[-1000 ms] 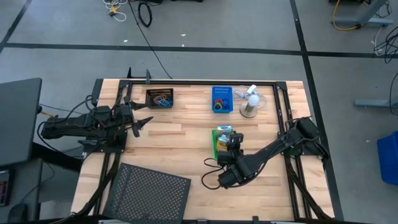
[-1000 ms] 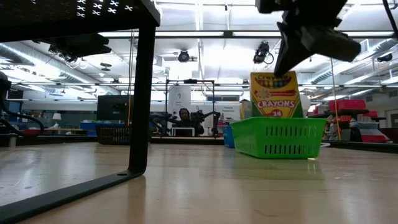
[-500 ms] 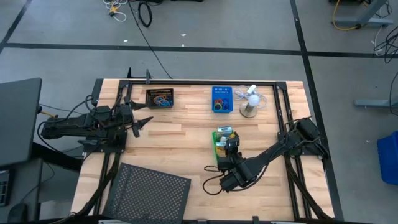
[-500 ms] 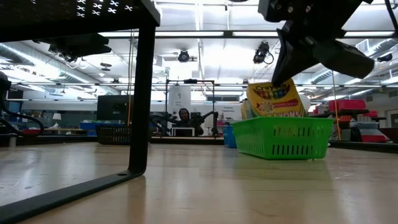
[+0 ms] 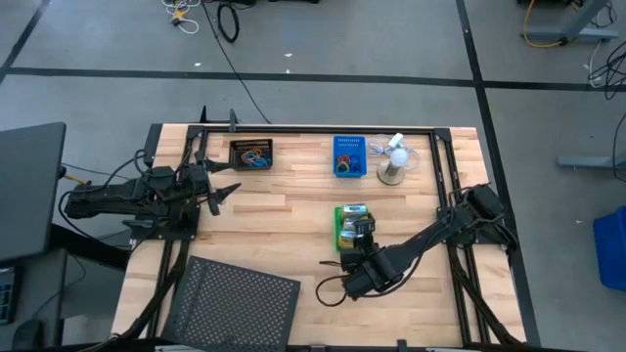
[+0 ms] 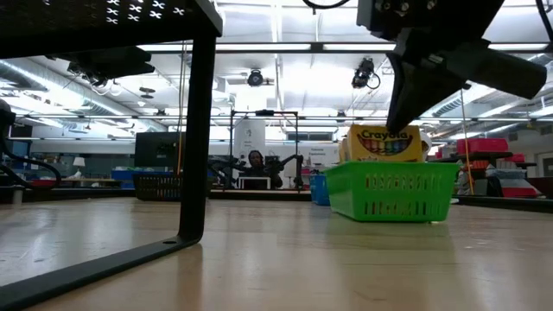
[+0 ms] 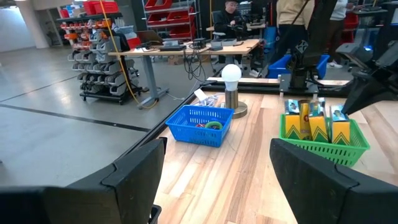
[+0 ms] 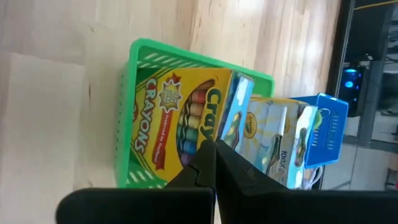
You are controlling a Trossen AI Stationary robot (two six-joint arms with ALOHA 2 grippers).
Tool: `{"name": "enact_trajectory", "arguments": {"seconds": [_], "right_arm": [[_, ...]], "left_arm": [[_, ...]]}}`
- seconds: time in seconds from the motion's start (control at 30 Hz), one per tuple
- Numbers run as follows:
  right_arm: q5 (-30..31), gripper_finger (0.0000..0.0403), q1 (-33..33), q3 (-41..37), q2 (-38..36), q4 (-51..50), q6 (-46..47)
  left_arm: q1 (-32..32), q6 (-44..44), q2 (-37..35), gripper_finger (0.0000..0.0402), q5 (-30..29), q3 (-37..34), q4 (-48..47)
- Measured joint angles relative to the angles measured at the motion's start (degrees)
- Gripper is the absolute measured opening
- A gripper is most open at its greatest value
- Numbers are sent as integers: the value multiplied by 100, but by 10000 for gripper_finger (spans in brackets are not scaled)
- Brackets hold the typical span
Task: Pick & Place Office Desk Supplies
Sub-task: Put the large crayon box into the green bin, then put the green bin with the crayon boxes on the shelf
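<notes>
One crayon box (image 8: pixel 177 121) standing upright in green bin (image 8: pixel 127 112); right pincer (image 8: pixel 214 163) closed above.

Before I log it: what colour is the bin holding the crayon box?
Green bin; right wrist view shows it best.

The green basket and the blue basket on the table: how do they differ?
The green basket holds upright boxes, among them a yellow crayon box; the blue basket holds small coloured rubber-band loops lying low inside. The green basket stands nearer the middle of the table, under the right hand; the blue basket stands at the far edge beside the white mini lamp. Both are small slotted plastic baskets.
</notes>
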Motion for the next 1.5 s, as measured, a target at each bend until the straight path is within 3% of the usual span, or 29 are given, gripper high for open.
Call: {"name": "enact_trajectory", "arguments": {"seconds": [0.33,0.63,0.77,0.93,1.0,1.2,1.5], "right_arm": [[10,24,23,217,-24,-80,110],[49,63,25,931,-24,-355,94],[-507,91,23,1194,-24,-445,49],[-2066,126,29,1305,-27,-204,-48],[-2320,137,66,1303,-16,-72,-46],[-2148,157,220,1298,172,232,-51],[-1756,162,176,1298,712,-93,-35]], "left_arm": [[0,0,0,303,11,0,2],[0,0,0,303,66,0,2],[0,0,0,303,66,0,2],[0,0,0,303,115,0,0],[0,0,-1,303,166,0,0],[0,0,-1,303,177,0,2],[0,-11,0,303,282,0,13]]}}
